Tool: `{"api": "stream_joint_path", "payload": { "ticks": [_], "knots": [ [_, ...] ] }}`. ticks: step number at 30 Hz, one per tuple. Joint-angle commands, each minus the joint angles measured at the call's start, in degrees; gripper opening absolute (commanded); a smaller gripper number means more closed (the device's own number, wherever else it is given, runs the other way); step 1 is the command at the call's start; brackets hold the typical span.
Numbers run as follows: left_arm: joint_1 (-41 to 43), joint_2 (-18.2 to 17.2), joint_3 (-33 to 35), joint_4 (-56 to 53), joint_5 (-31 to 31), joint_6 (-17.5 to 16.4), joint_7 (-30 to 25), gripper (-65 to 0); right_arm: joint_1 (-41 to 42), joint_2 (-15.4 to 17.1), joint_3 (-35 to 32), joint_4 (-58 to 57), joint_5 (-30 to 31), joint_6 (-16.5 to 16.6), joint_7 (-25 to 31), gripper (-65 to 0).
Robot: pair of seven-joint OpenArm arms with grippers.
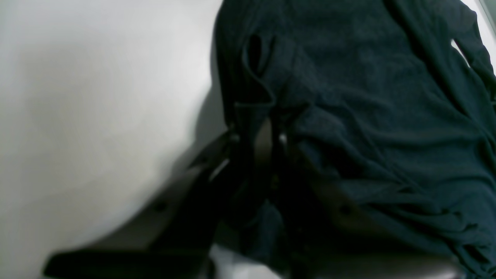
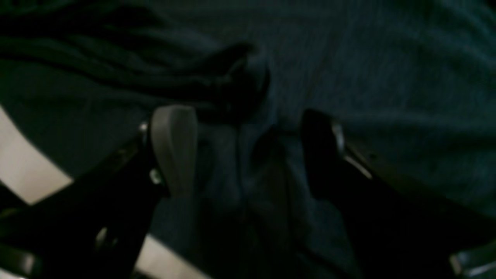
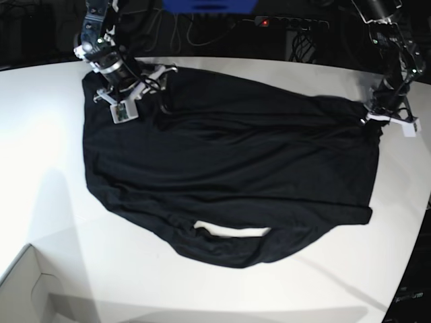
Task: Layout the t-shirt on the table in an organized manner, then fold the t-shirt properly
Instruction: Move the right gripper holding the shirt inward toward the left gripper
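The black t-shirt [image 3: 229, 175] lies spread and wrinkled across the white table [image 3: 40, 168], with a gap of tabletop showing near its front hem. My left gripper [image 3: 370, 116] sits at the shirt's far right corner. In the left wrist view it [image 1: 265, 131] is shut, pinching an edge of the t-shirt [image 1: 368, 97] above the table [image 1: 97, 97]. At the shirt's far left corner is my right gripper [image 3: 145, 84]. In its wrist view it [image 2: 248, 151] stands open, fingers wide apart astride a fold of the t-shirt [image 2: 348, 58], with some table [image 2: 23, 166] showing at the left.
A white box corner [image 3: 27, 289] sits at the front left. The table's curved edge [image 3: 417, 256] runs down the right side. Cables and a power strip [image 3: 289, 22] lie behind the table's far edge.
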Motion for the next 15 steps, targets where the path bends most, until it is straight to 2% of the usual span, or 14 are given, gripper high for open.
{"api": "stream_joint_path", "payload": {
  "ticks": [1,4,11,13,15],
  "knots": [
    [0.0,-0.6,-0.2,0.5,0.4,0.0,0.5,-64.9,0.4,-0.1,-0.1,0.8,0.9,0.4,1.3,-22.6],
    [0.0,-0.6,-0.2,0.5,0.4,0.0,0.5,-64.9,0.7,-0.1,-0.1,0.1,0.9,0.4,1.3,-25.0],
    [0.0,-0.6,-0.2,0.5,0.4,0.0,0.4,-64.9,1.9,-0.1,-0.1,-1.4,0.9,0.4,1.3,-39.7],
    [0.0,-0.6,-0.2,0.5,0.4,0.0,0.4,-64.9,2.0,-0.1,-0.1,-1.4,0.9,0.4,1.3,-45.6],
    [0.0,-0.6,-0.2,0.5,0.4,0.0,0.4,-64.9,2.0,-0.1,-0.1,-1.4,0.9,0.4,1.3,-55.5]
  ]
}}
